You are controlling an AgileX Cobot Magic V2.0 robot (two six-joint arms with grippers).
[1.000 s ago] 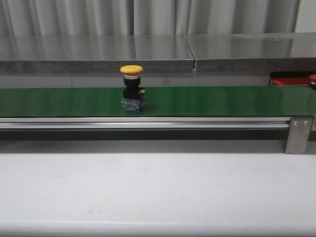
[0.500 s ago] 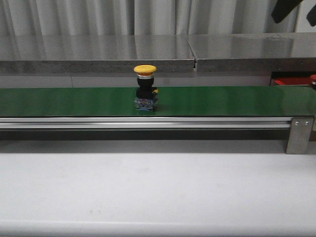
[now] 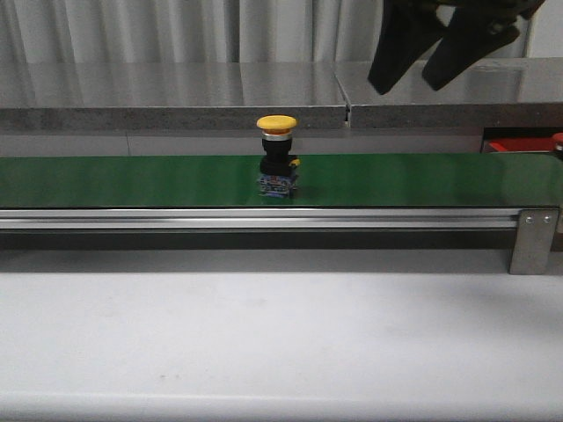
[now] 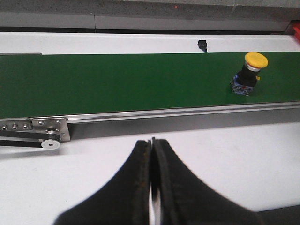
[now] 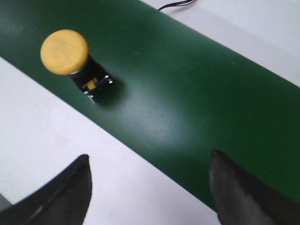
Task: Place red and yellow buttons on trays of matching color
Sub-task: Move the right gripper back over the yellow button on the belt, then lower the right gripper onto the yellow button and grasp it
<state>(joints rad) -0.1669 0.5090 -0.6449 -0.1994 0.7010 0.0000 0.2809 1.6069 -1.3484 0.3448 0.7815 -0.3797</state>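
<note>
Along the far side of the plain white tabletop (image 3: 281, 343) runs a long dark-green conveyor belt (image 3: 132, 180) in a silver aluminium rail, with a metal bracket at its right end. Upright on the belt, about midway along its visible length, stands a push button with a rounded yellow mushroom cap (image 3: 277, 123), a silver collar and a black body on a small blue base. Behind the belt lies a grey, speckled stone-like ledge with a glossy top, split by a seam, and behind that hang pale pleated curtains. At the far right edge, past the belt's end, a sliver of a flat red-orange tray (image 3: 508, 146) shows, with a bit of a red cap beside it.

High at the upper right of the front view, the right claw (image 3: 427, 75) hangs above the ledge, its two black fingers spread wide apart and holding nothing. The left claw (image 4: 152, 154) sits over bare white tabletop near the belt's roller end, its fingers pressed together, empty.
</note>
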